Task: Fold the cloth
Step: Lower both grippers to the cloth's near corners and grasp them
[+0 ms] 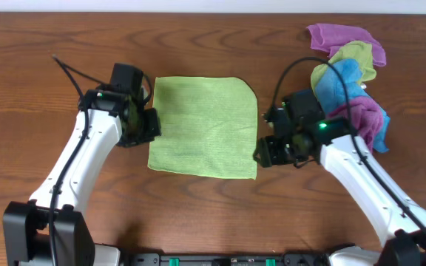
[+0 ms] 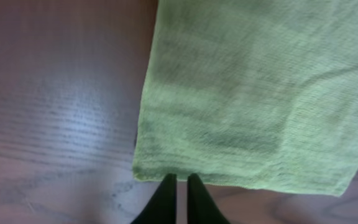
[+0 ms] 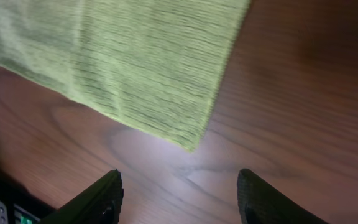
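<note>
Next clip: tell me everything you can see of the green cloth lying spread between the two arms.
The green cloth is a yellow-green, roughly square piece with a fine ribbed weave, lying spread flat and unfolded on the wooden table, only faintly rippled. The left gripper, fingers almost together, sits at its left edge; it does not pinch the cloth. The right gripper is open just short of its near right corner, not touching.

Soft even light, slightly blurred wrist views
</note>
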